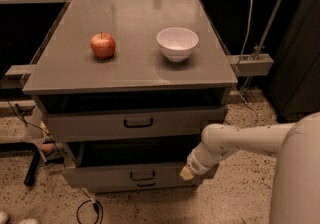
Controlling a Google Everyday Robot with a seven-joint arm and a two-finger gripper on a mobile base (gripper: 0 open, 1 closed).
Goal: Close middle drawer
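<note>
The middle drawer (115,177) of the grey cabinet stands pulled out, low in the camera view. Its flat front has a small black loop handle (139,175), and its dark box shows open above the front. My gripper (187,172) is at the right end of that front, at or against its face, on the white arm that reaches in from the lower right. The gripper's tip is pale and partly hidden by the wrist.
The top drawer (135,123) with a wider black handle is slightly out above. The lowest drawer front (146,186) shows just under the middle one. A red apple (103,45) and a white bowl (177,43) sit on the cabinet top. Cables (87,208) lie on the floor at left.
</note>
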